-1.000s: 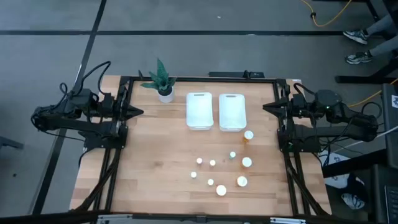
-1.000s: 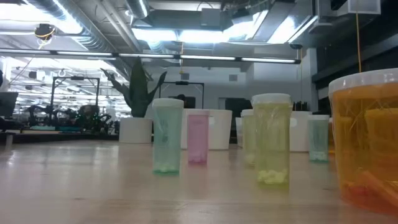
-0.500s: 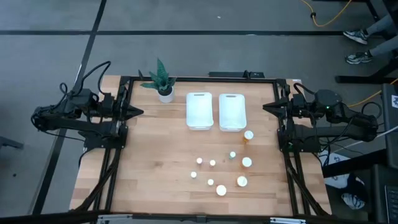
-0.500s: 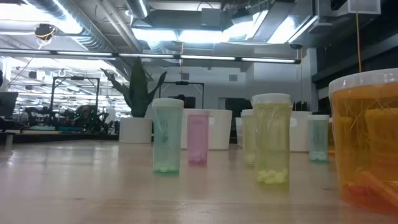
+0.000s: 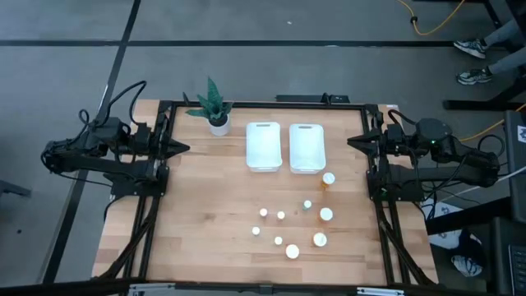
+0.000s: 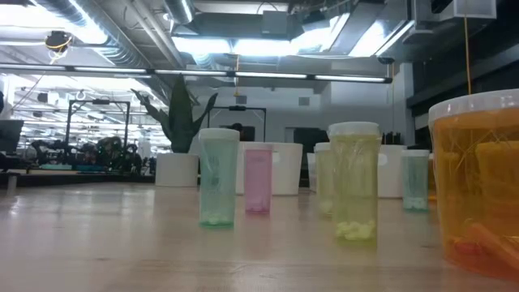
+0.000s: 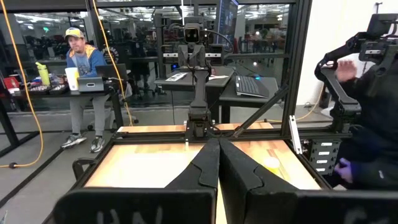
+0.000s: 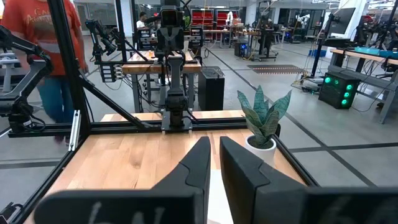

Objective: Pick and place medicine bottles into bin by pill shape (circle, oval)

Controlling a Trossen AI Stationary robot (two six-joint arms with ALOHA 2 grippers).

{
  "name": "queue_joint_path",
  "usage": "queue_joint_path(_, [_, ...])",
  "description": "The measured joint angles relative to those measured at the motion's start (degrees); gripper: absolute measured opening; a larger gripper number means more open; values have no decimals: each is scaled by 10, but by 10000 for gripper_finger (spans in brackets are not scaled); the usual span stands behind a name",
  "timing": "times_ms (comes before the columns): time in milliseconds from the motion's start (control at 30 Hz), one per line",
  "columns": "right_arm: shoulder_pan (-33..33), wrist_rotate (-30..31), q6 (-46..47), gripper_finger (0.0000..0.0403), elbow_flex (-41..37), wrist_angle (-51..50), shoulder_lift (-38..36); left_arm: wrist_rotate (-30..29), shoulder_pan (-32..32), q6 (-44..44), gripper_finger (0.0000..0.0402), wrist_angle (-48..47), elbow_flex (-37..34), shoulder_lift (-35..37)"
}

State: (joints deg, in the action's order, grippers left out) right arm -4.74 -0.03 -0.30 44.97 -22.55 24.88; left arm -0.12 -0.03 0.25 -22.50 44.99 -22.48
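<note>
Grey floor (image 5: 271, 57) w/ dark seam lines round wooden table (image 5: 205, 214). Yellow cable (image 5: 436, 20) on floor, far corner. Ceiling ducts (image 6: 122, 32), bright strip lights (image 6: 268, 77). Workbenches (image 8: 224, 37), black frames beyond. Seated person (image 7: 84, 68) at desk; standing person (image 8: 46, 56) in orange top.

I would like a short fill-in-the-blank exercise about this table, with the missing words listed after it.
1. The bins near the table's far edge number ____.
2. The potted plant stands on the ____ arm's side of the bins.
3. Every medicine bottle has a cap of ____ colour.
4. The left tool and the right tool are both ____ and hold nothing.

Missing words: two; left; white; shut
</note>
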Motion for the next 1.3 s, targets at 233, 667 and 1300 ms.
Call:
queue_joint_path(233, [0, 0, 0, 39, 0, 0, 0, 0, 0, 0, 0, 0, 0, 0])
queue_joint_path(667, [0, 0, 0, 39, 0, 0, 0, 0, 0, 0, 0, 0, 0, 0])
queue_joint_path(1300, [0, 0, -27, 39, 0, 4, 0, 0, 0, 0, 0, 0, 0, 0])
